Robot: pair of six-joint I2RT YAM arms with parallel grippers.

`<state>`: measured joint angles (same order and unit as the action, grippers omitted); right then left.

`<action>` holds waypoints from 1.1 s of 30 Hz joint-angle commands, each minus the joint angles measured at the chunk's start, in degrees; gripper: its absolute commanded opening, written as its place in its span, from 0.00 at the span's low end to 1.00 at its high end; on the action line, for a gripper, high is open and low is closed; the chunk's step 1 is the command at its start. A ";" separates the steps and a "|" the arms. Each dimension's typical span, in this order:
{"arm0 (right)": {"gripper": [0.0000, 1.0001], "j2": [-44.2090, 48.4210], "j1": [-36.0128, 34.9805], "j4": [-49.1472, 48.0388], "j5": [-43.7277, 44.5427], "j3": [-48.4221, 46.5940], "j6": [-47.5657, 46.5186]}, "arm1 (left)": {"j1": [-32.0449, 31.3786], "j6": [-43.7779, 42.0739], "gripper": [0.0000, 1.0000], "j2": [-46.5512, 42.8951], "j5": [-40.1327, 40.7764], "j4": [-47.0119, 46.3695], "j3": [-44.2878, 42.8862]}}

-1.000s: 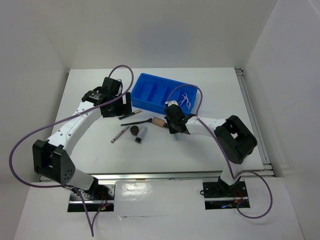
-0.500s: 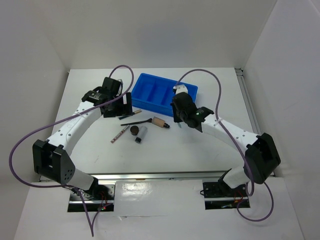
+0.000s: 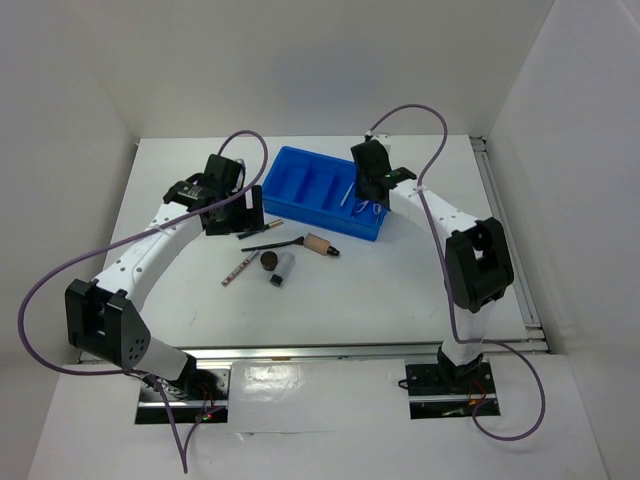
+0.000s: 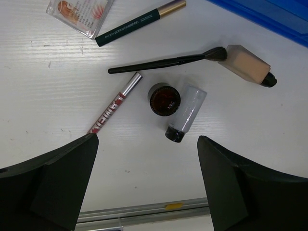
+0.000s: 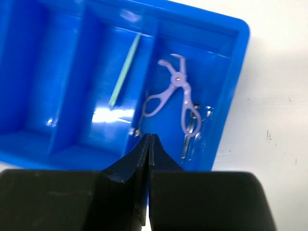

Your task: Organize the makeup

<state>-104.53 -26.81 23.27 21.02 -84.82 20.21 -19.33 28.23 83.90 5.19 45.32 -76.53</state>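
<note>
Reaching farther back than a second ago, the right arm [image 3: 440,215] has left the middle of the bench [image 3: 380,290] and now stretches over the blue tray [image 3: 300,182]. Its right hand [image 5: 150,137] hangs above the tray's right-end compartment with the fingers pressed together and nothing between them. The left arm [image 3: 150,250] has not moved. Its left hand [image 4: 146,144] hovers over the loose makeup with the fingers spread wide, holding nothing.

Inside the tray, a lilac eyelash curler [image 5: 175,94] lies in the right-end compartment, with a small silvery tool [image 5: 192,130] just beside it. A thin pale green stick [image 5: 124,70] lies in the next compartment to the left. The remaining compartments in view look bare.

On the bench in front of the tray, the rest of the makeup is unsorted:
- a pinkish packet [image 4: 79,10]
- a beige tube with a black tip [image 4: 248,65]
- a long black brush [image 4: 163,62]
- a dark green pencil with a gold cap [image 4: 137,21]
- a red and silver pencil [image 4: 115,103]
- a grey cylinder [image 4: 185,113], touching or almost touching a brown round pot [image 4: 164,99]

Judging from this, a drop-off at the tray has likely just finished. The task seems under halfway, with seven pieces left to fetch.
</note>
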 commanded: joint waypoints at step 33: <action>0.31 -22.49 6.14 19.72 -13.82 -41.85 4.84 | -3.07 -5.90 0.87 27.25 -9.65 8.91 -42.98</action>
<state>-131.59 -21.80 40.16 6.61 -125.62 23.18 -20.62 25.34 106.10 2.37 52.90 -113.67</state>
